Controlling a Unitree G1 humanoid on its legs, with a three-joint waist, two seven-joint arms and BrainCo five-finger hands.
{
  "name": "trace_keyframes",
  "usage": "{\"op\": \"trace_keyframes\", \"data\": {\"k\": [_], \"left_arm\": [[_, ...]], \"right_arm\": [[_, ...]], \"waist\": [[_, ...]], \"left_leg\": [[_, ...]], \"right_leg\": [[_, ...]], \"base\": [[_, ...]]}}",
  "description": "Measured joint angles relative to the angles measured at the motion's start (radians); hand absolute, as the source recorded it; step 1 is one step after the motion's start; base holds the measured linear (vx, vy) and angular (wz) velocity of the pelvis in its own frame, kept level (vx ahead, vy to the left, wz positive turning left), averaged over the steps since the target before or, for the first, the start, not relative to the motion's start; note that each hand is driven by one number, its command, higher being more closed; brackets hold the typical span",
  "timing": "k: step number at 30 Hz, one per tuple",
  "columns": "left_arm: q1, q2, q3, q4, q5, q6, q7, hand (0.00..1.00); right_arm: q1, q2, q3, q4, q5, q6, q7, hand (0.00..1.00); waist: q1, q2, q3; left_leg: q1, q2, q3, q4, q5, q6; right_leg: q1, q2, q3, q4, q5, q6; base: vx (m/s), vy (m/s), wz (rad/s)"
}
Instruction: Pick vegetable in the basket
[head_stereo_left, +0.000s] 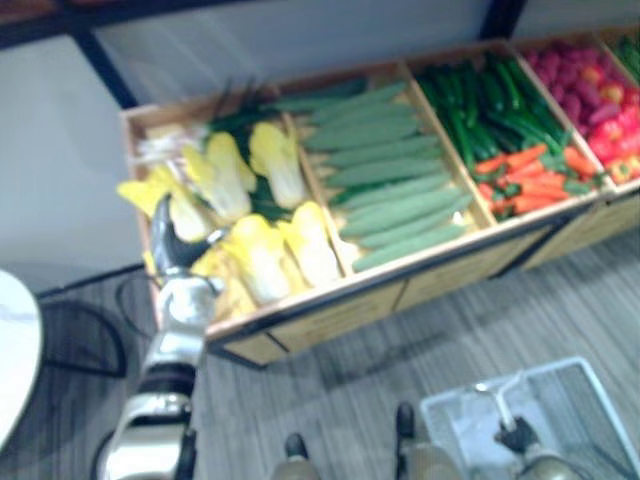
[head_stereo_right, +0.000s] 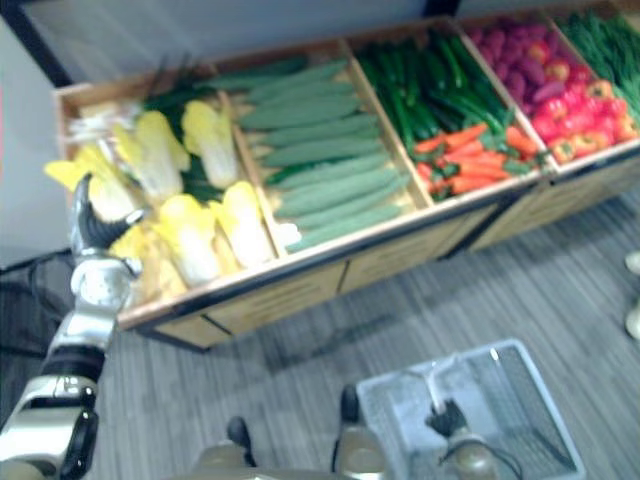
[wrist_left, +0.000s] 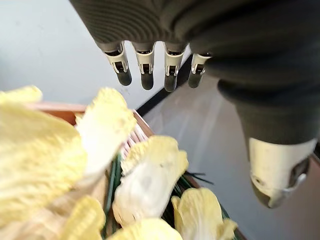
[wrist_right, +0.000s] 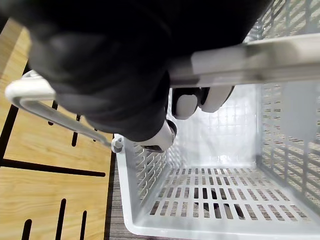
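Reach step, by my reading: left hand (head_stereo_left: 172, 238) hovers at 9 o'clock over the napa cabbages in the wooden crate (head_stereo_left: 330, 312), fingers straight, holding nothing. Candidate cabbage (head_stereo_left: 262, 262) lies just beside it toward 3 o'clock, long axis roughly 11-to-5, leafy yellow end at 11, pale stem end at 5. Next move likely needs a descent and a grasp across that axis. At 5 o'clock, right hand (wrist_right: 125, 75) is clenched round the handle (wrist_right: 260, 57) of the empty white basket (head_stereo_left: 590, 400).

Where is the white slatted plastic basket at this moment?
In the eye views the white slatted plastic basket is at lower right, over the grey floor before the wooden produce stand, its handle gripped by the right hand.
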Motion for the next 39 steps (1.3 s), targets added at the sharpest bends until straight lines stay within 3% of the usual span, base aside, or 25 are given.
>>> {"op": "trace_keyframes", "data": {"k": [2,6,14,17,22,32,33,39], "left_arm": [[-0.022,0.0,-0.013,0.0,-0.006,-0.008,0.0,0.0],[-0.074,-0.003,-0.036,0.002,-0.013,-0.004,-0.005,0.0],[-0.104,-0.006,-0.049,0.042,-0.011,0.108,0.015,0.0],[-0.101,-0.006,-0.047,0.063,-0.01,0.121,0.034,0.0],[-0.097,-0.006,-0.046,0.063,-0.01,0.124,0.031,0.0],[-0.102,-0.051,-0.05,0.063,-0.008,0.122,-0.039,0.0],[-0.104,-0.051,-0.05,0.063,-0.008,0.122,-0.04,1.0],[-0.126,-0.049,-0.055,0.074,0.0,0.127,-0.034,1.0]], "right_arm": [[-0.01,0.0,0.003,-0.002,0.014,0.0,-0.009,1.0],[-0.017,0.0,0.004,-0.001,0.045,0.0,-0.017,1.0],[-0.042,-0.003,0.034,0.001,0.069,-0.001,-0.037,1.0],[-0.045,-0.003,0.034,0.002,0.069,-0.001,-0.036,1.0],[-0.05,-0.004,0.034,0.002,0.07,0.0,-0.036,1.0],[-0.099,-0.016,0.069,-0.009,0.11,0.007,-0.036,1.0],[-0.104,-0.016,0.069,-0.013,0.11,0.007,-0.036,1.0],[-0.12,-0.016,0.07,-0.032,0.111,0.008,-0.031,1.0]], "waist": [[-0.018,0.002,0.019],[-0.019,0.0,0.038],[-0.018,-0.005,0.079],[-0.016,-0.006,0.082],[-0.017,-0.005,0.083],[-0.017,-0.019,0.127],[-0.018,-0.019,0.13],[-0.017,-0.022,0.152]], "left_leg": [[-0.002,0.005,0.011,0.0,0.0,-0.001],[-0.03,0.013,0.03,0.007,-0.001,-0.002],[-0.07,0.025,0.03,0.036,-0.001,-0.002],[-0.071,0.025,0.027,0.037,-0.001,-0.002],[-0.088,0.025,0.021,0.043,-0.001,-0.002],[-0.13,0.018,0.021,0.053,-0.001,-0.001],[-0.138,0.017,0.022,0.055,0.0,0.0],[-0.138,0.014,0.025,0.056,0.0,0.0]], "right_leg": [[-0.006,0.002,0.003,0.0,0.0,0.0],[-0.046,0.009,0.022,0.004,0.005,-0.006],[-0.073,0.008,0.013,0.013,0.008,-0.01],[-0.072,0.007,0.009,0.016,0.008,-0.01],[-0.08,0.003,-0.002,0.016,0.008,-0.01],[-0.115,0.001,0.0,0.013,0.019,-0.01],[-0.122,0.001,0.001,0.01,0.024,-0.01],[-0.122,0.0,0.008,0.005,0.029,-0.011]], "base": [[0.0,-0.014,-0.11],[0.0,-0.019,-0.15],[-0.01,-0.006,0.02],[-0.03,-0.008,0.05],[-0.02,0.001,0.06],[0.0,0.0,0.0],[0.01,0.006,-0.04],[0.0,0.003,-0.01]]}}
